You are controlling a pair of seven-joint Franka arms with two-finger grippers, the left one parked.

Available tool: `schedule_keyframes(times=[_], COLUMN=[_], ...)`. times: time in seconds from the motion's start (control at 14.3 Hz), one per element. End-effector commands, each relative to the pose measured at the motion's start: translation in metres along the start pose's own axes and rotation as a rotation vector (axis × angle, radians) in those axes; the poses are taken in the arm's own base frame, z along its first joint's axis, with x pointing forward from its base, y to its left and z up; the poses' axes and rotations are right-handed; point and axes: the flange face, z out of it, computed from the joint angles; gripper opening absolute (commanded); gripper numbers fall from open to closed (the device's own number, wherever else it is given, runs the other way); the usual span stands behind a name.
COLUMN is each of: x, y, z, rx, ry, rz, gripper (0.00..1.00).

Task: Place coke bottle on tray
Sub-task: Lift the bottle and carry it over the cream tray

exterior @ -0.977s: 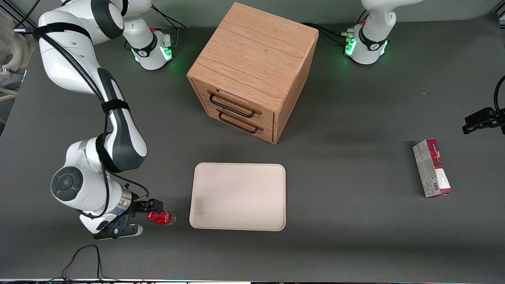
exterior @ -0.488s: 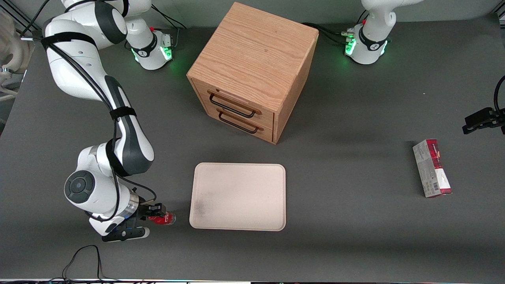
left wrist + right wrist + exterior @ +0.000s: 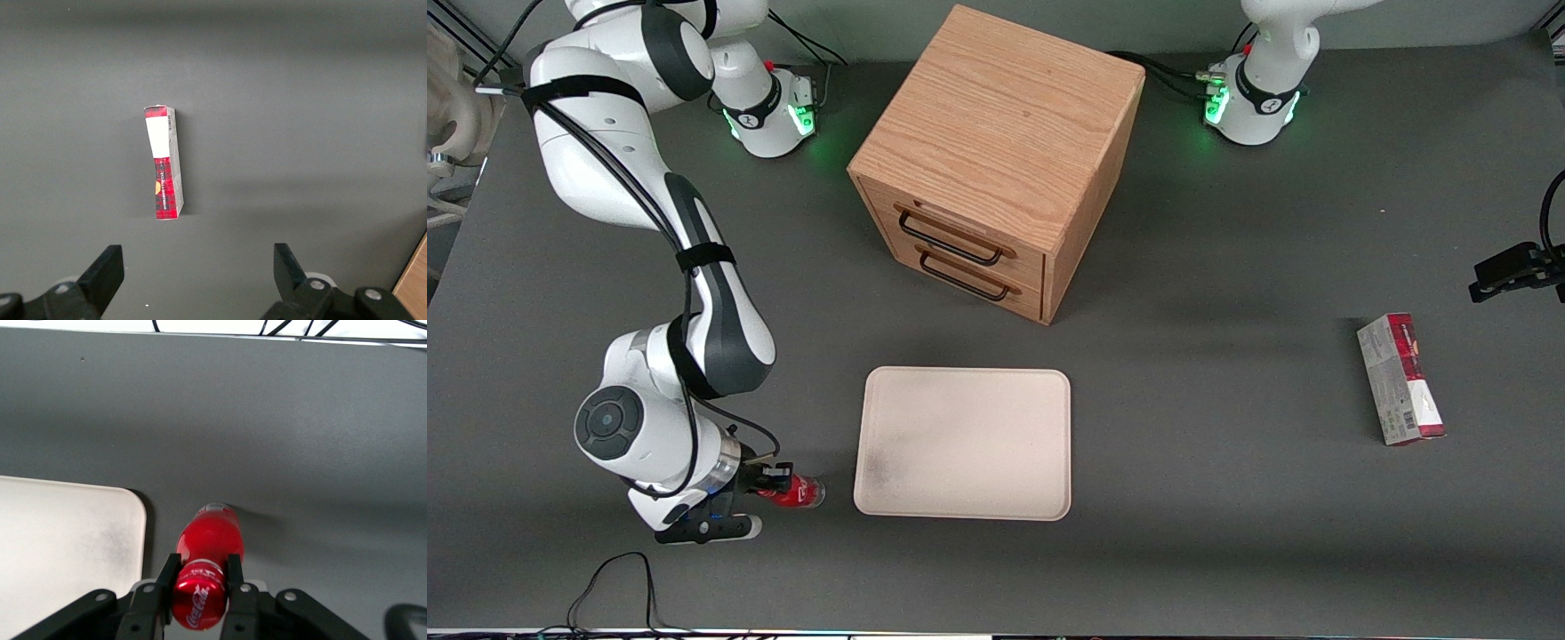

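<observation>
**So, coke bottle pinched at the working arm's end**

Dark grey matte table (image 3: 1227,551), plain and a bit shadowed, with cables trailing along the edge nearest the front camera. Wooden drawer cabinet (image 3: 996,160) farther from that camera than the tray (image 3: 963,443), two dark handles on its front. Red-and-grey carton (image 3: 1400,379) lying flat way off toward the parked arm's end.

Coke bottle (image 3: 205,577) standing upright on the bare table, just beside the tray's short edge but not on it. Long axis roughly square to the table top. Bright red all over in the wrist view, white script on the part between the fingers.

Gripper (image 3: 198,587) well above the table, jaws clamped on the bottle from both sides.
</observation>
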Motion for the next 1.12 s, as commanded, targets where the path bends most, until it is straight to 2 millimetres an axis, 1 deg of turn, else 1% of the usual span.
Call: schedule_keyframes(times=[0.0, 0.07, 0.35, 0.42, 0.49, 0.56, 0.63, 0.7, 0.84, 0.91, 1.05], x=[0.004, 0.001, -0.019, -0.023, -0.027, -0.031, -0.033, -0.035, -0.041, -0.042, -0.037], y=[-0.007, -0.006, -0.008, -0.014, -0.028, -0.046, -0.073, -0.09, -0.118, -0.128, -0.131], z=[-0.041, -0.067, -0.189, -0.207, -0.217, -0.218, -0.214, -0.208, -0.178, -0.162, -0.129], rx=[-0.01, -0.016, -0.032, -0.029, -0.016, 0.004, 0.021, 0.02, 0.0, -0.016, -0.024], ry=[0.002, -0.011, -0.014, -0.009, -0.002, 0.002, 0.027, 0.039, 0.053, 0.068, 0.066], rz=[0.062, 0.062, 0.088, 0.11, 0.13, 0.158, 0.195, 0.198, 0.202, 0.205, 0.21], gripper=[0.0, 0.0, 0.0, 0.0, 0.0, 0.0, 0.0, 0.0, 0.0, 0.0, 0.0])
